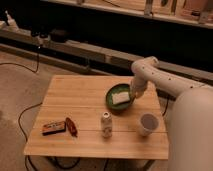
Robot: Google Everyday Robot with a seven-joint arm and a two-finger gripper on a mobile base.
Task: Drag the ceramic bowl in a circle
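Dark-green ceramic bowl (pixel 119 97) is held right of centre above the wooden tabletop (pixel 75 95), a pale square piece (pixel 120 97) inside it. I see my gripper (pixel 134 93) clamped on the bowl's right rim. Nearer me stand a white cup (pixel 148 124) and a small bottle (pixel 105 124); a packet (pixel 53 128) lies near left.

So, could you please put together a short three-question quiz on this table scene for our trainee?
1. True or false: the gripper is at the ceramic bowl's right rim.
2. What stands nearest the table's front right corner? A) white cup B) small bottle C) dark-red item
3. What lies inside the bowl?

Key: 1. True, with jaws gripping it. 2. A, the white cup. 3. A pale square piece.
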